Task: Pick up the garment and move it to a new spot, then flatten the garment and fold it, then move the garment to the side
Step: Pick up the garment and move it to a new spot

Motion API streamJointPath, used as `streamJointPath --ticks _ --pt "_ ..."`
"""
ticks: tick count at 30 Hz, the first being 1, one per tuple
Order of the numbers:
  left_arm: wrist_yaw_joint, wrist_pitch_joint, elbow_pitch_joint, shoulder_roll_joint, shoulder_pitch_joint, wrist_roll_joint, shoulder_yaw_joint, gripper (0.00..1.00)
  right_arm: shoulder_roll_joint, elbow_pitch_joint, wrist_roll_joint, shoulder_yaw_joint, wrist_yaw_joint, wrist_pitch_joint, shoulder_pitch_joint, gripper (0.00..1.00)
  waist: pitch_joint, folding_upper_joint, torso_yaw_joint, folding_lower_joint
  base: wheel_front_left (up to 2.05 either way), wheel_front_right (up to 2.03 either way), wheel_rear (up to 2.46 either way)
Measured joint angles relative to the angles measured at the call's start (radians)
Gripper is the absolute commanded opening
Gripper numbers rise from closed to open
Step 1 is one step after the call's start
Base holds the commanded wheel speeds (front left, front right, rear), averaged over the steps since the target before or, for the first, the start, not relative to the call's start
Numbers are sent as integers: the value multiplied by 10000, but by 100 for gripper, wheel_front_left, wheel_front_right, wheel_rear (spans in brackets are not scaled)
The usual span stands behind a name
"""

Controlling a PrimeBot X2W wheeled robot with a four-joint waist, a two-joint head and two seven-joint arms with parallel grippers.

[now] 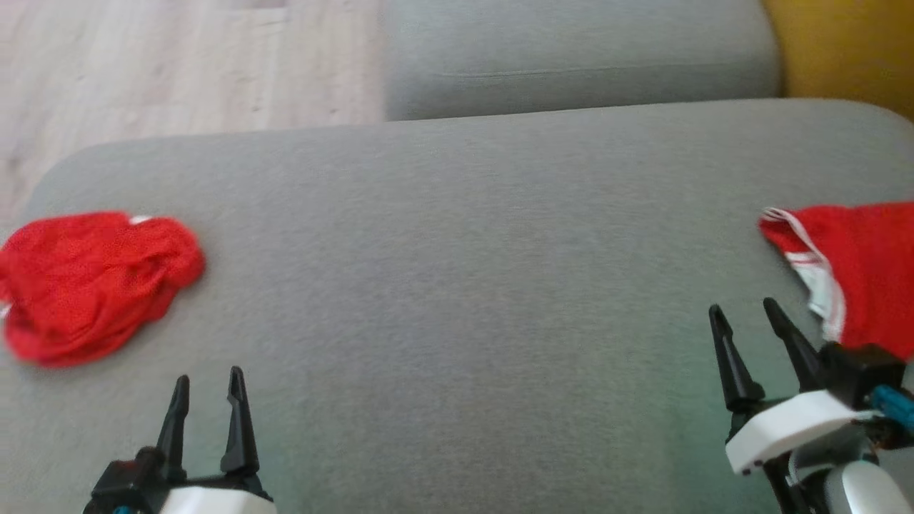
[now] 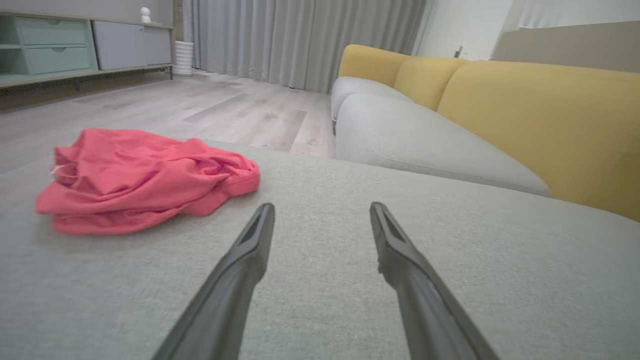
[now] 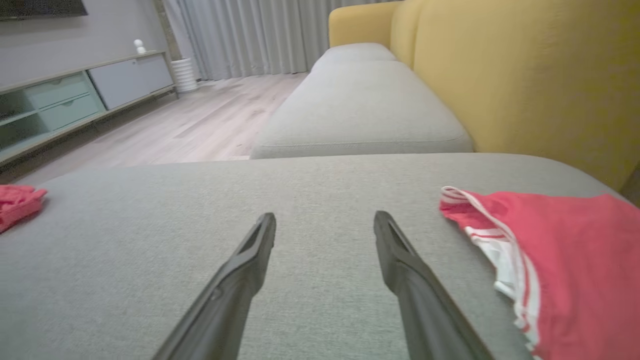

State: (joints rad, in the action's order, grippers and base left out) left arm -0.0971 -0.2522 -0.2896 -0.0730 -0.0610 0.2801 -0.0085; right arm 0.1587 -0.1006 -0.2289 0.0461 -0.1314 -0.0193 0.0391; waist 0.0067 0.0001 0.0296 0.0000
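Observation:
A crumpled red garment lies at the left end of the grey sofa seat; the left wrist view has it ahead and to the left of the fingers. A second red garment with white striped trim lies flatter at the right edge, cut off by the frame. My left gripper is open and empty, just right of and nearer than the crumpled garment. My right gripper is open and empty too, just left of the striped garment, not touching it.
Beyond the seat sits another grey cushion, with a yellow backrest along the right. Wooden floor lies past the seat's left edge. A low cabinet and curtains stand far off.

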Motion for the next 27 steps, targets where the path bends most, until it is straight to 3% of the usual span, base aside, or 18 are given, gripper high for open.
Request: streamJointPath --ticks 17,21,27 --pt "105 15 81 -130 -92 31 -6 100 -190 -190 -188 502 0 21 43 100 71 0 3322 1 0 0 0" --pt "176 44 148 -150 -152 40 13 100 -203 -236 -188 577 0 29 5 100 15 0 3608 0 0 0 0" --pt "176 433 1106 -130 -129 715 92 100 -222 -178 -190 631 0 107 -49 100 160 0 3457 0 0 0 0"
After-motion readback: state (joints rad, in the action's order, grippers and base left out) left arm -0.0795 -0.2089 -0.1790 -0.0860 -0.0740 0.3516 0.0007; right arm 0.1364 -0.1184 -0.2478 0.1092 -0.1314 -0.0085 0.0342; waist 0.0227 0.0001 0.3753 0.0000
